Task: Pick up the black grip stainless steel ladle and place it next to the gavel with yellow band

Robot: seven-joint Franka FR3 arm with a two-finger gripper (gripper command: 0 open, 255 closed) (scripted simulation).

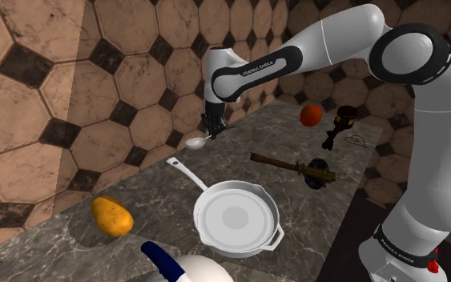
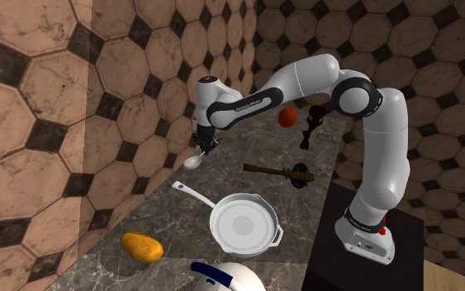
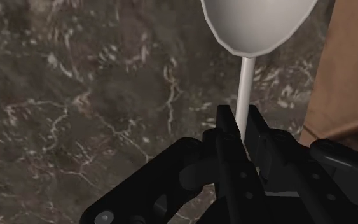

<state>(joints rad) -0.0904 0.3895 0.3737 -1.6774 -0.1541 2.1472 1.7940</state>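
Note:
The ladle [image 1: 196,143] is white with a thin pale stem and a round bowl [image 3: 260,22]; no black grip shows. My gripper [image 1: 212,128] is shut on its stem at the far end of the dark marble counter, near the wall. The wrist view has both fingers [image 3: 225,127] clasping the stem, with the bowl just beyond my gripper [image 3: 241,119]. The bowl [image 2: 192,162] hangs low over the counter, and I cannot tell whether it touches. The gavel [image 1: 295,168], brown with a yellow band by its dark head, lies near the counter's stand-side edge, well apart from my gripper [image 2: 206,145].
A white frying pan [image 1: 235,216] sits mid-counter, its handle pointing toward the ladle. An orange-yellow fruit [image 1: 111,216] lies at the near left. A red ball-like fruit [image 1: 311,114] and a dark upright object [image 1: 340,124] stand past the gavel. A white and blue item [image 1: 175,268] is at the bottom edge.

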